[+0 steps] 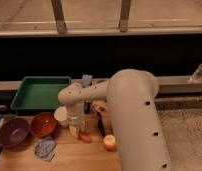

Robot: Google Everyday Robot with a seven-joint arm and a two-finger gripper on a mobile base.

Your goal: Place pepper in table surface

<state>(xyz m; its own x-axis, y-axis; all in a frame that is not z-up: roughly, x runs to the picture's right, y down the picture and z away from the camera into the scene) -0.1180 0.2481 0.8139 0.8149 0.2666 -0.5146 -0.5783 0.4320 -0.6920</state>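
The slim orange-red pepper is at the tip of my gripper, low over or touching the light wooden table surface. The gripper points down at a tilt, just right of the white cup. My thick white arm reaches in from the right and hides the right part of the table. A round yellow-orange fruit lies further right.
A green tray stands at the back left. An orange bowl and a purple bowl sit at the left. A blue-grey cloth lies in front of them. A dark item lies by the arm, a blue object behind it.
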